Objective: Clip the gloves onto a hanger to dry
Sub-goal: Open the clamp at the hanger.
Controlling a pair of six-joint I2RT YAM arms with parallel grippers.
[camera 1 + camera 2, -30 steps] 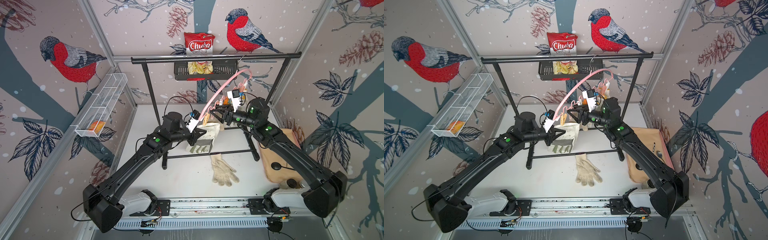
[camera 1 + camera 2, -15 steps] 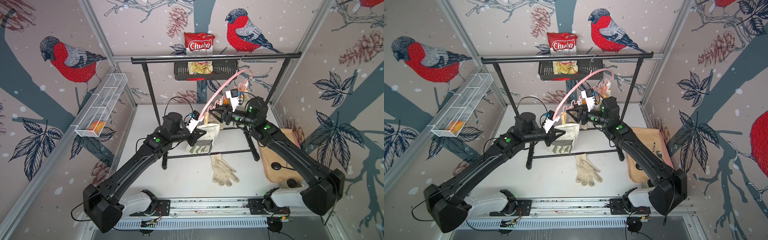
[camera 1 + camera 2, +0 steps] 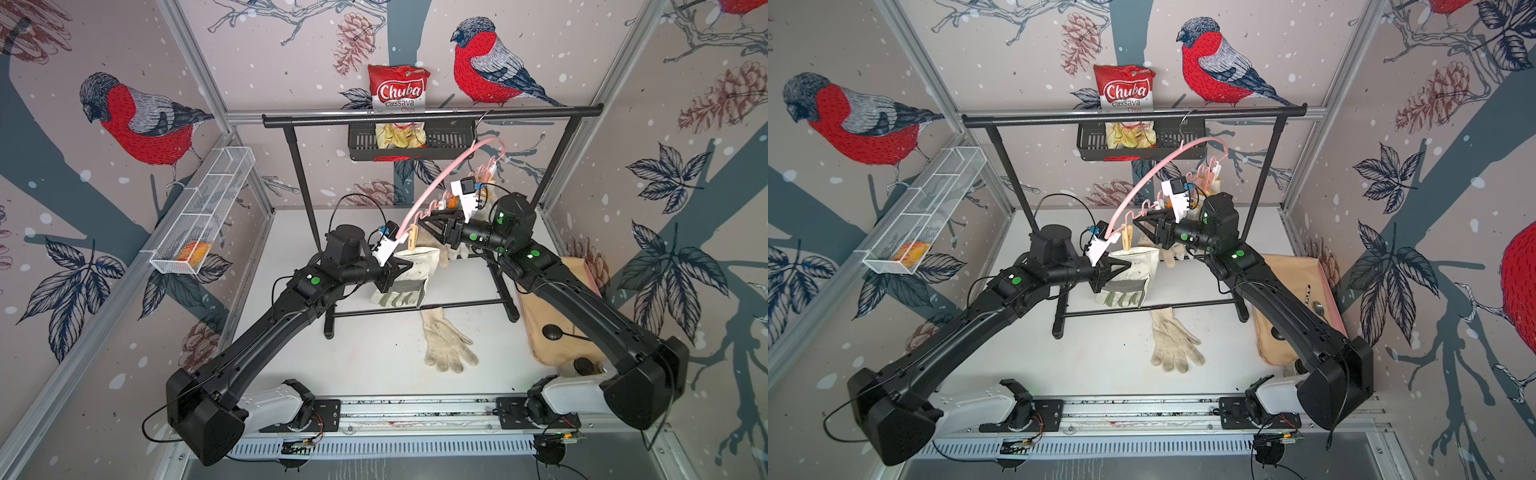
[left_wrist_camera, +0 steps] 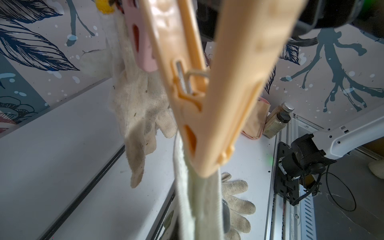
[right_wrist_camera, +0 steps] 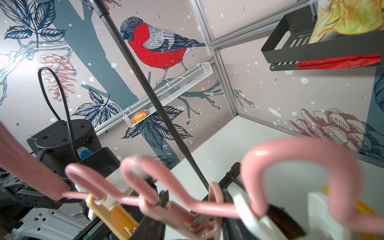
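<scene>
The pink hanger (image 3: 440, 183) hangs by its hook from the black rack. An orange clothespin (image 3: 411, 241) on it grips the cuff of a canvas glove (image 3: 409, 274) with grey-green fingertips. My left gripper (image 3: 401, 272) is shut on that glove's cuff edge; the left wrist view shows the orange clothespin (image 4: 207, 108) biting the cuff (image 4: 197, 203). My right gripper (image 3: 432, 226) reaches in from the right, its jaws closing around a pink clothespin (image 5: 187, 214). A knit glove (image 4: 141, 104) hangs from a pink pin. Another knit glove (image 3: 446, 343) lies on the table.
The black rack (image 3: 432, 114) spans the back, its lower crossbar (image 3: 424, 307) lying by the loose glove. A black basket (image 3: 365, 145) holds a chips bag. A white wire basket (image 3: 203, 216) is on the left wall. A beige pouch (image 3: 557, 316) and bottles (image 4: 278, 120) sit right.
My right gripper's jaws have drawn closer together around the pink clothespin. The left arm and the canvas glove have stayed where they were.
</scene>
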